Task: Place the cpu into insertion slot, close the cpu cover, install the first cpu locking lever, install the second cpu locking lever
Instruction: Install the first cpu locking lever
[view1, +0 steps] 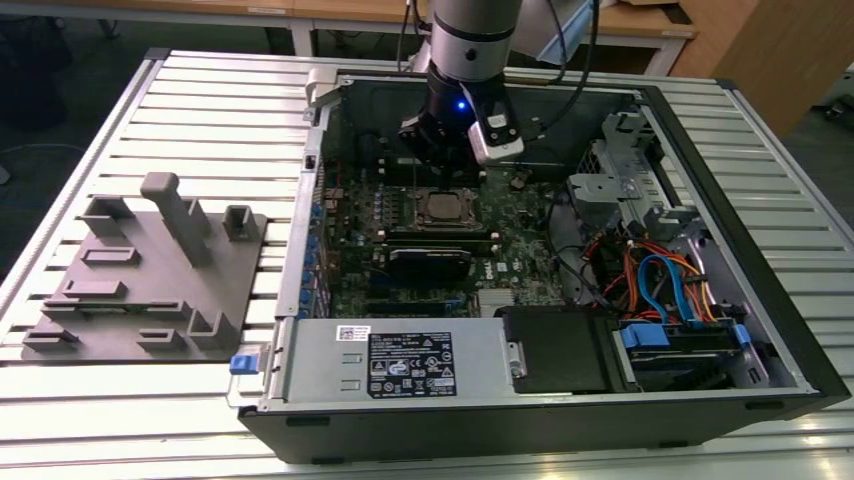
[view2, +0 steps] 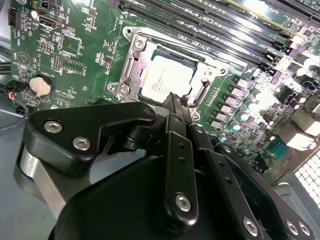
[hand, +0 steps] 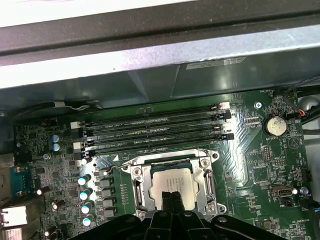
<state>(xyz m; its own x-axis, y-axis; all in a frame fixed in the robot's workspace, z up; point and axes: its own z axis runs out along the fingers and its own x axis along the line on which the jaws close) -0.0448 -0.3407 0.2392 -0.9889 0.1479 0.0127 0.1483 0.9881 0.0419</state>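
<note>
Slatted worktop (view1: 200, 100) is occupied by an open computer case (view1: 534, 425); clenched jaws are held at the cpu's (hand: 171, 179) edge, the cpu cover (hand: 144, 187) framing it, memory slots (hand: 150, 131) beside.

I've got my arm (view1: 470, 30) in the exterior view now: a pale grey tube, a black band, then a black wrist with a small blue light (view1: 461, 103) glowing on it. A white and grey box (view1: 497, 138) sits on the wrist's side, and black cables (view1: 587, 55) trail beside the tube. In the second wrist view, the end effector (view2: 175, 100) is all matte black links (view2: 90, 130), pinned with silver socket screws (view2: 182, 202), with a bare steel collar (view2: 31, 172) behind them.
</note>
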